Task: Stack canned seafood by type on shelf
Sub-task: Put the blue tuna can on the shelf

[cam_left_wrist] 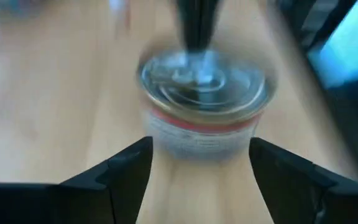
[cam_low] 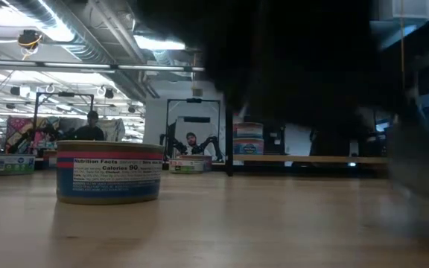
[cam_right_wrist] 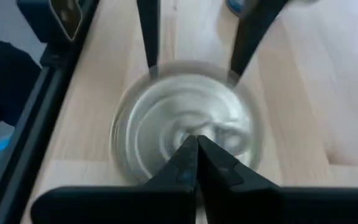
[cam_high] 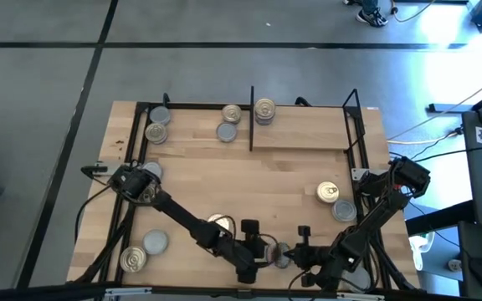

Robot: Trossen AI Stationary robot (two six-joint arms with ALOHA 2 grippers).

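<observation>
A low tin [cam_left_wrist: 204, 93] with a silvery lid and a red label band is held up off the tabletop near the front edge [cam_high: 278, 253]. My left gripper [cam_left_wrist: 201, 155] is part open, with one fingertip at each side of the tin's wall. My right gripper [cam_right_wrist: 197, 146] is shut, and its tips lie on the tin's lid. The shelf [cam_high: 304, 134] lies at the far right behind a black divider [cam_high: 251, 117]. On it a short stack of tins [cam_high: 264, 109] stands by the divider. My left gripper has its fingers [cam_right_wrist: 149, 56] level with the tin's side wall, one on each side, coming from the table's left; I cannot tell whether they touch it. My right gripper rests its shut fingertips [cam_left_wrist: 197, 37] on the tin's lid [cam_right_wrist: 166, 124], slanting down from the table's right. The tin is held above the table.
Loose tins lie about the tabletop: two at the right [cam_high: 328, 192], two at the front left [cam_high: 132, 259], one under my left arm [cam_high: 218, 221], several at the back left [cam_high: 156, 132]. A labelled tin [cam_low: 110, 171] stands close in the low view. Black frame bars edge the table.
</observation>
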